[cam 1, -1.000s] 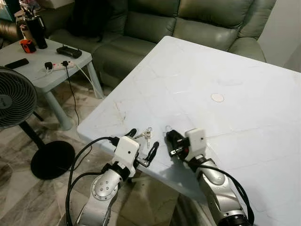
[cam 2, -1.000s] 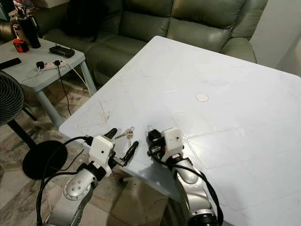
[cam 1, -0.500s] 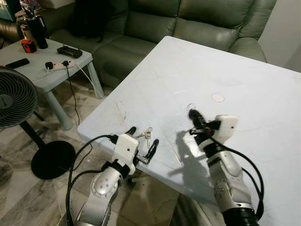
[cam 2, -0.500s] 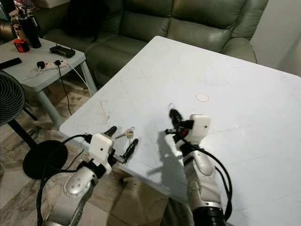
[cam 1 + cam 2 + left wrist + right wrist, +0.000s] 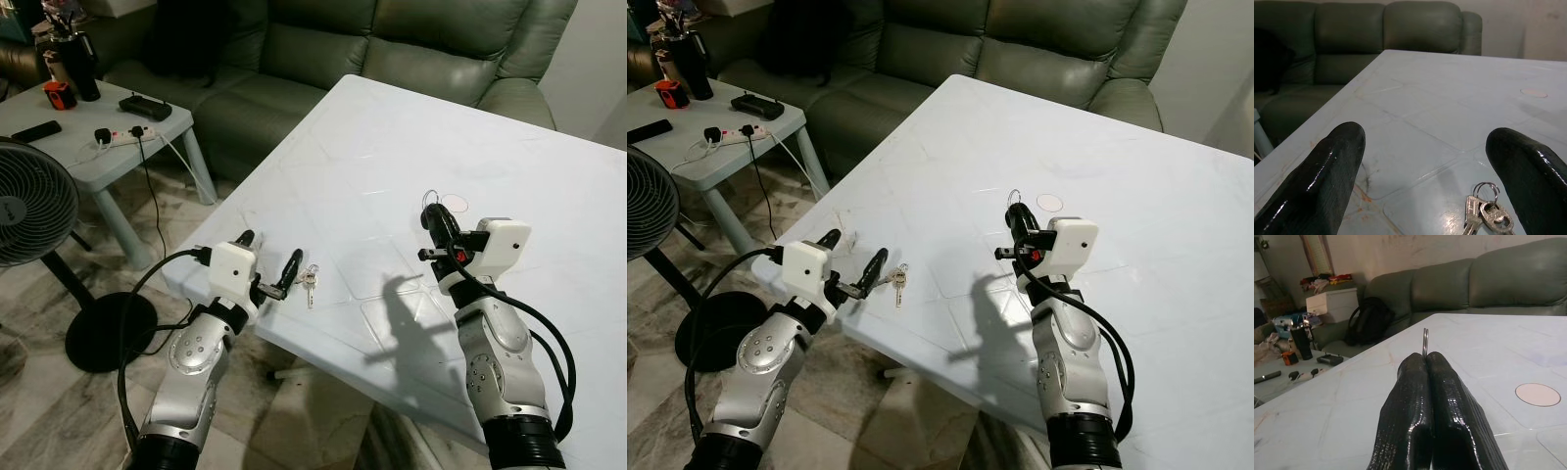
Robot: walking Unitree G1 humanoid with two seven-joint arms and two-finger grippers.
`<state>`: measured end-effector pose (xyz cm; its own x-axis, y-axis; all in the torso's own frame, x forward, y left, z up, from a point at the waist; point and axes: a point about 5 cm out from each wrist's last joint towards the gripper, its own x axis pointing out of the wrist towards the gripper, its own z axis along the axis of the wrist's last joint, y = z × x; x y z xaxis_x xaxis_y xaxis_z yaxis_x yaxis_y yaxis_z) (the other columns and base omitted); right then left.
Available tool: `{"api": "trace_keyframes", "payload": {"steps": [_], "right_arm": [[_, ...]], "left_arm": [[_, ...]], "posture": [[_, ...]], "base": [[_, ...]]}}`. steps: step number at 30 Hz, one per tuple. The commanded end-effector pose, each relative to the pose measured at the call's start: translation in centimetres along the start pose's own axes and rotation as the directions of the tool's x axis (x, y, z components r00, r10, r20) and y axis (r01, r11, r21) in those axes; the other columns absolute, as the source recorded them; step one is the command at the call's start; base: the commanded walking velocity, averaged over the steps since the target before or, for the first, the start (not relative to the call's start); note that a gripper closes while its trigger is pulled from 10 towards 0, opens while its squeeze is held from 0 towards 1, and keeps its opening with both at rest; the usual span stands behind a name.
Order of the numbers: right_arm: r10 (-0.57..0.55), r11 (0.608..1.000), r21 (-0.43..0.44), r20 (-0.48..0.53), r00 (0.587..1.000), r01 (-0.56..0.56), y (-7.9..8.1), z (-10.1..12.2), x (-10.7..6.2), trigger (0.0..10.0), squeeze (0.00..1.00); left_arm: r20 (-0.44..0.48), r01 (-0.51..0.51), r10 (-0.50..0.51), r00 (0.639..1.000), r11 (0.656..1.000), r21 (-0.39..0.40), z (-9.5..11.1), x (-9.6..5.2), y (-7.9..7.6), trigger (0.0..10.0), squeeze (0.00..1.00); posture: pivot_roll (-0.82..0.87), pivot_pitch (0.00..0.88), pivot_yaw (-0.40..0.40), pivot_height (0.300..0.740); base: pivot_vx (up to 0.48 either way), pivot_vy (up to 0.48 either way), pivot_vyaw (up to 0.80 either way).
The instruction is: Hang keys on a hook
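A pale, scuffed table [image 5: 509, 147] stands in front of a green sofa [image 5: 411, 39], with a fan [image 5: 29, 211] and a cluttered side table [image 5: 59, 122] off to the robot's left. Down near the table's front edge lie the keys [image 5: 309, 282], a small bunch on a split ring, flat on the surface.

The left gripper [image 5: 269, 269] sits low at that edge with its fingers spread wide, and the keys rest just beyond its fingertips, a touch off to the robot's right rather than squarely between them. Nothing is held there.

Over on the other side, the right gripper [image 5: 438, 223] is raised above the table, fingers pressed tight together with a thin wire ring [image 5: 1425, 341] standing up edge-on from the tips. A small round disc [image 5: 1537, 394] lies on the table just past it. No hook is in sight that I can make out.

About those keys: light, hard metal, likely to skate on that smooth top, and the blades will dangle and swing once lifted. I'd say the best hold is across the ring or the key heads, pinched from the sides, so the loop stays free for a hook.
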<state>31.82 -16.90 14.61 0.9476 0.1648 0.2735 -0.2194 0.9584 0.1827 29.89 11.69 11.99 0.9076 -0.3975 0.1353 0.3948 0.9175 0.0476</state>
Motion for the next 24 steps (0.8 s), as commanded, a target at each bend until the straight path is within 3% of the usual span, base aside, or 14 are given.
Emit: {"api": "trace_keyframes", "payload": {"steps": [1,9,10,11,12,20,24], "right_arm": [[-0.014,1.000,-0.009,0.029,0.999,0.014,-0.2,0.5,0.0,0.0,0.00],[0.008,0.997,-0.076,0.039,0.999,-0.005,0.1,0.7,-1.5,0.0,0.00],[0.003,0.997,-0.082,0.041,0.999,0.000,0.2,0.7,-2.0,4.0,0.00],[0.000,0.997,-0.079,0.043,0.999,0.004,0.2,0.7,-2.3,9.4,0.00],[-0.005,0.996,-0.084,0.042,0.999,0.008,0.3,0.7,-2.6,10.0,0.00],[-0.063,0.992,-0.107,0.048,0.997,0.068,0.2,1.3,-3.6,10.0,0.00],[-0.104,0.976,-0.194,-0.013,0.994,0.100,-0.5,0.6,-4.3,10.0,0.00]], "left_arm": [[-0.011,-0.004,0.004,1.000,1.000,-0.006,-0.2,0.1,0.0,10.0,0.00],[0.016,-0.095,0.097,0.995,0.991,-0.097,-0.1,-0.5,0.2,10.0,0.00],[0.013,-0.106,0.108,0.994,0.989,-0.103,-0.2,-0.8,0.2,10.0,0.00],[0.013,-0.110,0.112,0.994,0.988,-0.106,-0.2,-0.9,0.2,10.0,0.00],[0.013,-0.116,0.118,0.993,0.987,-0.109,-0.2,-1.0,0.2,10.0,0.00],[0.056,-0.153,0.160,0.985,0.981,-0.119,1.1,-1.1,1.2,10.0,0.00],[0.039,-0.145,0.150,0.988,0.983,-0.113,0.8,-2.1,2.1,10.0,0.00]], "posture": [[0.02,0.062,-0.036,0.740],[0.02,0.061,-0.038,0.740],[0.02,0.064,-0.038,0.740],[0.02,0.064,-0.038,0.740],[0.02,0.064,-0.038,0.740],[0.01,0.092,-0.031,0.740],[0.00,0.102,-0.020,0.740]], "base": [[0.000,0.000,0.00],[0.000,0.000,0.00],[0.000,0.000,0.00],[0.000,0.000,0.00],[0.000,0.000,0.00],[0.000,0.000,0.00],[0.000,0.000,0.00]]}}
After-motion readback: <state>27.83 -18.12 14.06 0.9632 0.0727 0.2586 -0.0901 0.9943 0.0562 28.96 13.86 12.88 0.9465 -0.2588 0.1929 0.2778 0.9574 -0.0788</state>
